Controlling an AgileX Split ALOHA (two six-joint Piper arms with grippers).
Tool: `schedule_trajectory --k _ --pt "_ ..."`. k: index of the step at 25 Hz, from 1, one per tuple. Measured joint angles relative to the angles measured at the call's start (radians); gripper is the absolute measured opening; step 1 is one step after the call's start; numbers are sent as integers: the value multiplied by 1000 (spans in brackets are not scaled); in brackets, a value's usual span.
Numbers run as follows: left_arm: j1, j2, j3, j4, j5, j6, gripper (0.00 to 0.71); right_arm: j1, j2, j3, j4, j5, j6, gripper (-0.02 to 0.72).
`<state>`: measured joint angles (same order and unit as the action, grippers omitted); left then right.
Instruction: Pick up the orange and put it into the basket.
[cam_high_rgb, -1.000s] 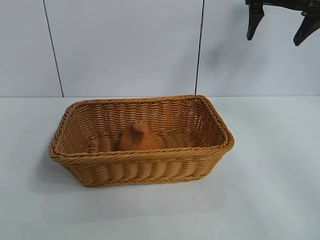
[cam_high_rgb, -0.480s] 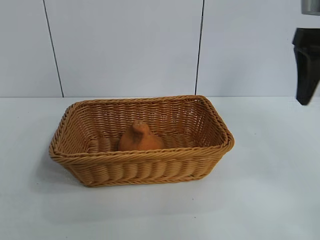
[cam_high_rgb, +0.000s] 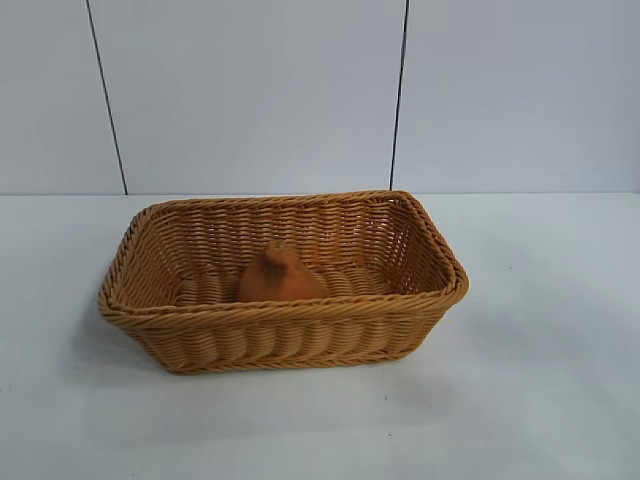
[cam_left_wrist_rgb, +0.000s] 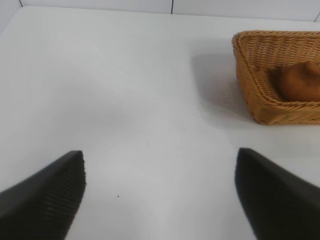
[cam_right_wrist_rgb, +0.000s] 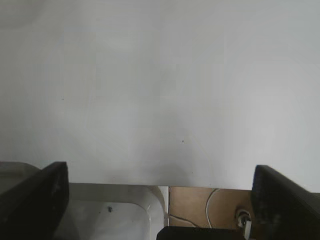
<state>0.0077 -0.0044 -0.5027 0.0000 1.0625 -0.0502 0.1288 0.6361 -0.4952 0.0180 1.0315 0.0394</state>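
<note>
Orange (cam_high_rgb: 281, 274): in basket (cam_high_rgb: 285, 338), centre; task appears done. Left gripper (cam_left_wrist_rgb: 160, 195), right gripper (cam_right_wrist_rgb: 159, 192): jaws apart, empty, clear of basket.

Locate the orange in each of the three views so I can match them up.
Exterior view: the orange sits inside the basket, near the middle of the picture.
Left wrist view: the orange lies at the right edge, inside the basket, partly cut off by the frame.
Right wrist view: not in it; only bare white table and the table's edge.
Shared landmark: the basket, seen in the exterior and left wrist views; the white table appears in all three.
</note>
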Motion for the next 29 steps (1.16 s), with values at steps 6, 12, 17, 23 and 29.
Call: schedule_trajectory --k 6,12,17,23,29 --pt "0 0 0 0 0 0 582 0 -191 0 -12 -8 -7 683" --pt "0 0 0 0 0 0 582 0 -354 5 -12 -8 -7 683" --pt "0 0 0 0 0 0 582 0 -542 5 -12 -9 -7 683" --pt "0 0 0 0 0 0 582 0 -639 5 -18 -10 0 683" --pt "0 0 0 0 0 0 582 0 -643 5 -18 -10 3 683"
